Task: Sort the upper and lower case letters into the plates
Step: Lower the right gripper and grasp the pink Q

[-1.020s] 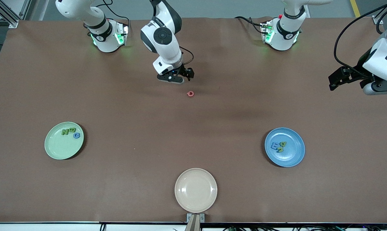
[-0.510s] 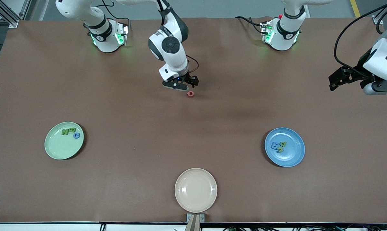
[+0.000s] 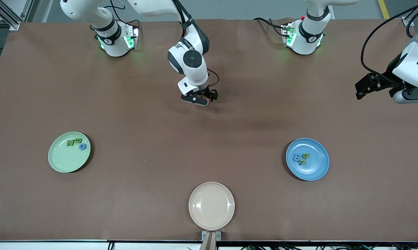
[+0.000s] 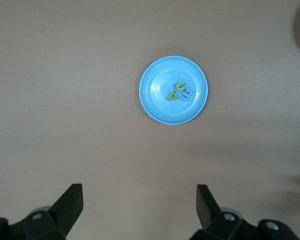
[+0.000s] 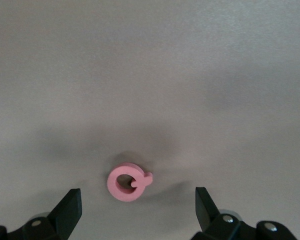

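Nearest sits a cream plate point(image 3: 211, 206), bare. Next row: the green plate point(image 3: 59, 161) and blue plate point(image 3: 314, 170), each already holding a few letters. Mid-counter, the right hand point(image 3: 199, 100) hangs fingers apart right over the last pink letter point(image 5: 127, 182), looks like a Q. I'd say it needs to drop and pinch. Left hand point(image 4: 138, 210) waits, spread, up above the blue plate.

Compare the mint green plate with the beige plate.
The mint green plate holds three small letters; the beige plate holds none. The mint green plate lies toward the right arm's end of the table; the beige plate sits midway along it and nearer the front camera. One is pale green, the other cream. Both are round, shallow and flat on the table.
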Motion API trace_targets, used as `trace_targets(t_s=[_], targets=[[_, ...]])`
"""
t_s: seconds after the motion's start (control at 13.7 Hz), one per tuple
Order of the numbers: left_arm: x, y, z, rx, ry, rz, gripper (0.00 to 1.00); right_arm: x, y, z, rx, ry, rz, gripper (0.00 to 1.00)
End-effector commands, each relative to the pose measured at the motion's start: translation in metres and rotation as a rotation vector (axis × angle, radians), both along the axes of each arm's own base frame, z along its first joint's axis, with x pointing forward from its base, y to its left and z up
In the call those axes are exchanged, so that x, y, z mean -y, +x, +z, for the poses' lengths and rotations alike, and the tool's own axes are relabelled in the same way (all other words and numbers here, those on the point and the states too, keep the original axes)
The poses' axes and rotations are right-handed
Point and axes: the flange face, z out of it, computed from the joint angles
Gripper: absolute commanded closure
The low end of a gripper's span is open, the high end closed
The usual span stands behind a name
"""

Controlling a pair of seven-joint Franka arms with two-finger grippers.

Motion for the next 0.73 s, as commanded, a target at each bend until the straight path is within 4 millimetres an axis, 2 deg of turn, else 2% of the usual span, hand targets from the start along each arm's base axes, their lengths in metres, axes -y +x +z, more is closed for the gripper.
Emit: trace_targets(t_s=[0.0,0.29,0.66], targets=[[-0.0029,-0.0023,0.0021,0.009,-0.012,-0.012,0.00,-0.0069,0.0051,-0.0103,-0.008,-0.010,-0.012,0.00],[-0.0029,-0.0014,0.0030,0.019,-0.012,-0.012,0.00,-0.0115,0.0080,-0.0196,-0.006,-0.017,-0.006,0.02],[-0.0021,-0.0020,0.0052,0.022,-0.012,-0.005,0.00,-0.0131,0.0056,-0.0197,-0.006,-0.018,0.006,0.27]])
